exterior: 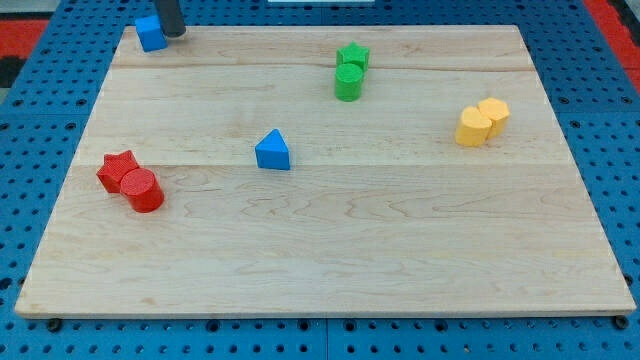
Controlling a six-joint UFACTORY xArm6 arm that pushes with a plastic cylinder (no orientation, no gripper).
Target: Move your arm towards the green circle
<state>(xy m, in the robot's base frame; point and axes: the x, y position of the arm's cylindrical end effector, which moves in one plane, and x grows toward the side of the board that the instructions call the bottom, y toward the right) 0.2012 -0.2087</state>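
Observation:
The green circle [348, 82] is a short green cylinder near the view's top, right of centre. A green star [353, 56] touches it just above. My tip [174, 33] is the lower end of the dark rod at the view's top left. It stands right beside a blue cube [151, 33], on that cube's right side. The tip is far to the left of the green circle and slightly above it.
A blue triangle [272, 151] lies near the middle. A red star [117, 170] and a red cylinder [144, 191] touch at the left. Two yellow blocks [474, 127] [494, 113] touch at the right. The wooden board [330, 260] rests on a blue pegboard.

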